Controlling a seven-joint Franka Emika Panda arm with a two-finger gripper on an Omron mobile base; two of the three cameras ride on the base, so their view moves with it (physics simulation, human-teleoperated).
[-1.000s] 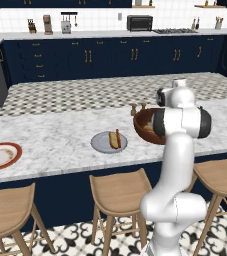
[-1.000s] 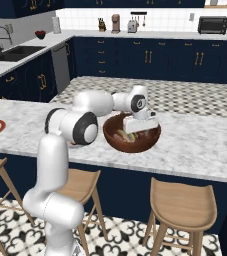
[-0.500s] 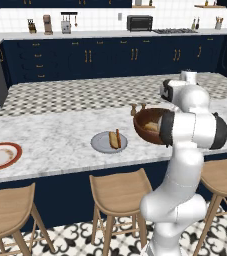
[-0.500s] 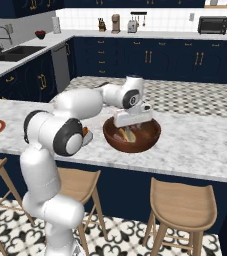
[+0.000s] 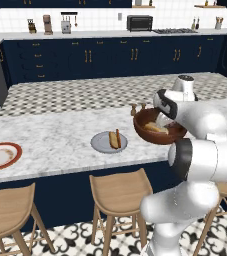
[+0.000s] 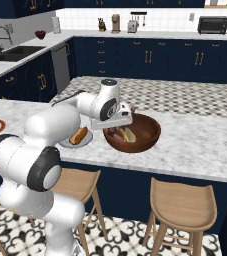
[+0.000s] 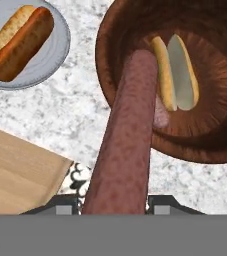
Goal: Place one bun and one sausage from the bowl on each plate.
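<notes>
In the hand view my gripper (image 7: 115, 205) is shut on a long reddish-brown sausage (image 7: 127, 130) that points up over the near rim of the dark wooden bowl (image 7: 210, 145). One split bun (image 7: 177, 70) lies inside the bowl. To the left of the bowl is the grey plate (image 7: 55, 55), which holds a bun with a sausage (image 7: 20, 42) in it. From the right base view the gripper (image 6: 116, 124) hangs over the left edge of the bowl (image 6: 140, 137), beside the grey plate (image 6: 87, 141). The white, orange-rimmed plate (image 5: 16, 152) lies far left on the counter.
Wooden stools (image 5: 117, 185) stand under the front edge of the marble counter, and one (image 7: 20, 165) shows at the lower left of the hand view. Two small wooden shakers (image 5: 137, 106) stand just behind the bowl (image 5: 150, 135). Bare counter stretches between the two plates.
The hand has shifted left from the middle of the bowl to its left rim, carrying the sausage. The elbow has swung out toward the camera side.
</notes>
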